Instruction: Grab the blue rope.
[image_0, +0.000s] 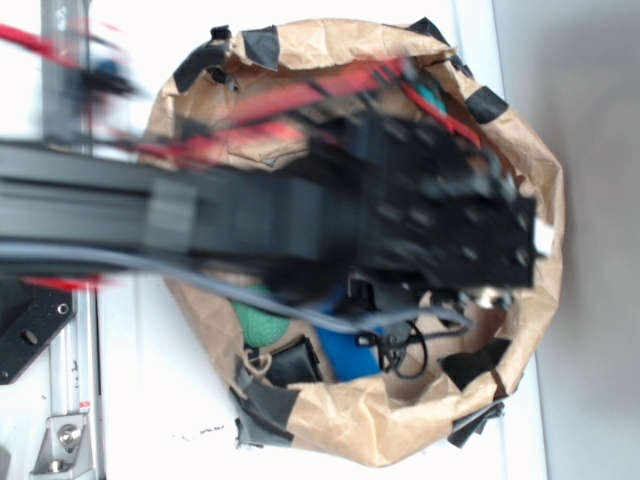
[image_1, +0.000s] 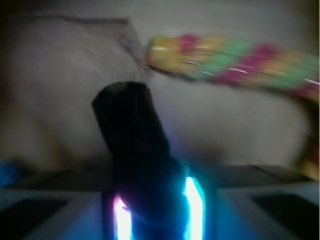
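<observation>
In the wrist view the blue rope (image_1: 132, 135) is a thick, dark navy stub that rises from between my fingers toward the bag's paper wall. My gripper (image_1: 157, 212) is shut on it, and the two pads (image_1: 194, 207) glow bright blue against its sides. The rope's remaining length is hidden below the frame. In the exterior view my black arm (image_0: 420, 210) reaches from the left over the brown paper bag (image_0: 400, 430) and covers both the fingers and the rope.
A red-yellow-green rope (image_1: 235, 62) runs across the upper right of the wrist view, close behind the navy rope. Inside the bag lie a green ball (image_0: 262, 322), a bright blue item (image_0: 350, 352) and black cables (image_0: 410, 345). Black tape patches mark the bag's rim.
</observation>
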